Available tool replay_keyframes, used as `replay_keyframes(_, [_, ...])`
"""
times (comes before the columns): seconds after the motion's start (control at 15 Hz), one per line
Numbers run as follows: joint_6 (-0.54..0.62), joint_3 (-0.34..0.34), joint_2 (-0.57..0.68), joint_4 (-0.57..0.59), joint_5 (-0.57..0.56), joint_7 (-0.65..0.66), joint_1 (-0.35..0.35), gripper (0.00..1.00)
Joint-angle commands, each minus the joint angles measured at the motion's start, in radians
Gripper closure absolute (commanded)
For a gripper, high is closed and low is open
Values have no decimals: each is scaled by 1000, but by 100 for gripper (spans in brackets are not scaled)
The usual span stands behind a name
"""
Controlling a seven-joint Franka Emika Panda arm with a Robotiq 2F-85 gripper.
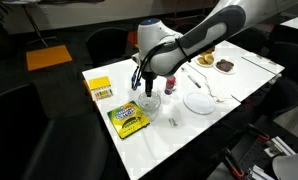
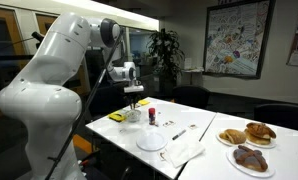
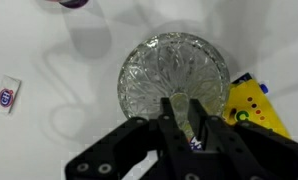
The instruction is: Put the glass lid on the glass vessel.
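Observation:
A round cut-glass piece [image 3: 174, 70] fills the middle of the wrist view; I take it as the glass lid lying over the glass vessel, and I cannot tell the two apart there. My gripper [image 3: 179, 115] has its fingers drawn close on the knob at the middle of the lid, with clear glass between them. In both exterior views the gripper [image 1: 146, 86] [image 2: 135, 98] points straight down just above the glass vessel [image 1: 149, 101] [image 2: 135, 116] on the white table.
A yellow-green crayon box [image 1: 128, 120] [image 3: 254, 105] lies next to the vessel. A small dark-red bottle [image 1: 170, 86] [image 2: 152, 116], a flat white plate [image 1: 200, 101] [image 2: 152, 141], a yellow box [image 1: 100, 89] and pastry plates [image 2: 247, 133] stand on the table. A small packet [image 3: 8, 94] lies nearby.

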Motion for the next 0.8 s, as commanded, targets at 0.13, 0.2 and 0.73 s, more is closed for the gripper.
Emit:
replay_keyframes(0.13, [-35,-8,26,45,2,3,3,30])
replay_keyframes(0.2, [-46,-14,23,48,-5,9,7,24])
replay_keyframes(0.73, [-87,4,-27,85,35,-41,-35,0])
